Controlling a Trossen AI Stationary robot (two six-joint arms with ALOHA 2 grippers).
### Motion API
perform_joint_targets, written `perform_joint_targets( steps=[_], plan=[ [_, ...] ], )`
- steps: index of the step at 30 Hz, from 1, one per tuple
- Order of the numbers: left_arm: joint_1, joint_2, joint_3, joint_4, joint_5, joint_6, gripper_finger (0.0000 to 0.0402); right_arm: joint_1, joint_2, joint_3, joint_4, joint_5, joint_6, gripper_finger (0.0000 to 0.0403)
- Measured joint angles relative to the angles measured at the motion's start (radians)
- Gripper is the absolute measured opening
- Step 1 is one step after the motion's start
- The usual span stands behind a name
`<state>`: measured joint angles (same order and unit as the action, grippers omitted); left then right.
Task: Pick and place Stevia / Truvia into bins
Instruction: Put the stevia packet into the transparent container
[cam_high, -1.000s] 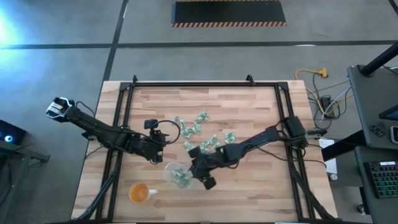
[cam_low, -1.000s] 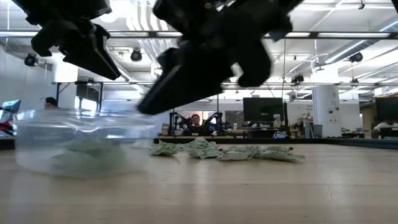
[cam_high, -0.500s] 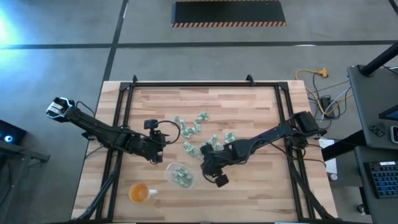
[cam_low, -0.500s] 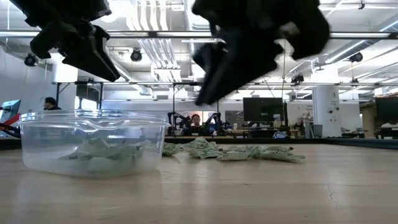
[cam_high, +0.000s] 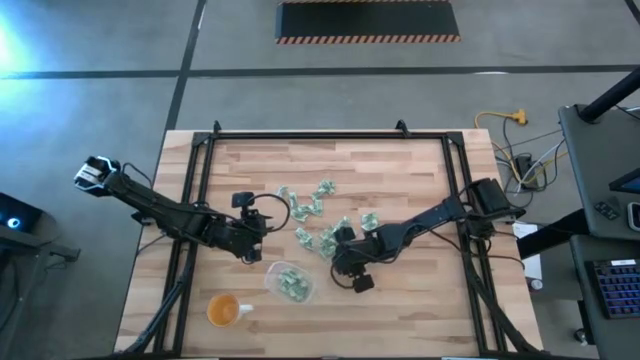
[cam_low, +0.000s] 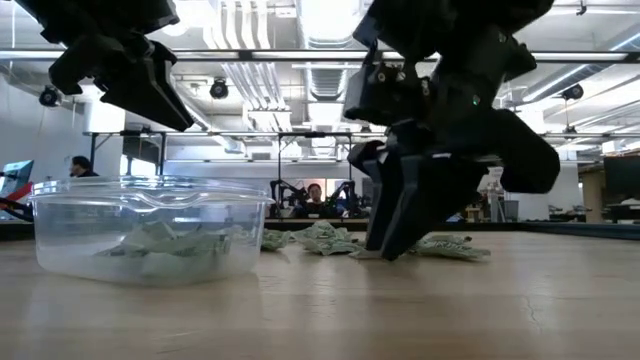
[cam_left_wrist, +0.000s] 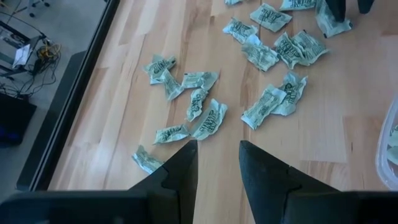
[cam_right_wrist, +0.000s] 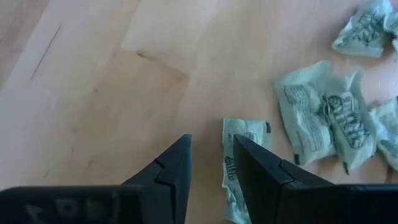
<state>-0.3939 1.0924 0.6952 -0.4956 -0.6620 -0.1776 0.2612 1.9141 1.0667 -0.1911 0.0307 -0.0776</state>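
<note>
Packets (cam_high: 318, 212): loose on the table mid-board, some in the tub (cam_high: 288, 281) | right gripper (cam_right_wrist: 208, 165): low over a packet (cam_right_wrist: 239, 155), fingers slightly apart, empty | left gripper (cam_left_wrist: 216, 165): apart, empty, waits near tub | tip: straddle one packet edge, press to wood, then close.

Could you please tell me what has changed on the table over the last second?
The right gripper left the clear plastic tub, swung to the scattered pale green sweetener packets and lowered by one, fingers narrowing. The left gripper and orange cup stayed put; the tub shifted slightly.
</note>
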Motion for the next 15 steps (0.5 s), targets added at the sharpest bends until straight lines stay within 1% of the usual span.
perform_joint_targets(
  steps=[2,6,15],
  plan=[
    [0.0,0.0,0.0,0.0,0.001,0.0,0.0101,-0.006,-0.001,-0.005,0.015,0.014,0.0,0.0108],
    [0.0,0.0,-0.001,0.001,0.001,0.0,0.0101,-0.01,-0.001,-0.012,0.016,0.094,0.001,0.0099],
    [0.0,0.0,-0.002,0.001,0.001,0.0,0.0101,-0.008,-0.018,-0.009,0.01,0.103,0.0,0.0078]
  ],
)
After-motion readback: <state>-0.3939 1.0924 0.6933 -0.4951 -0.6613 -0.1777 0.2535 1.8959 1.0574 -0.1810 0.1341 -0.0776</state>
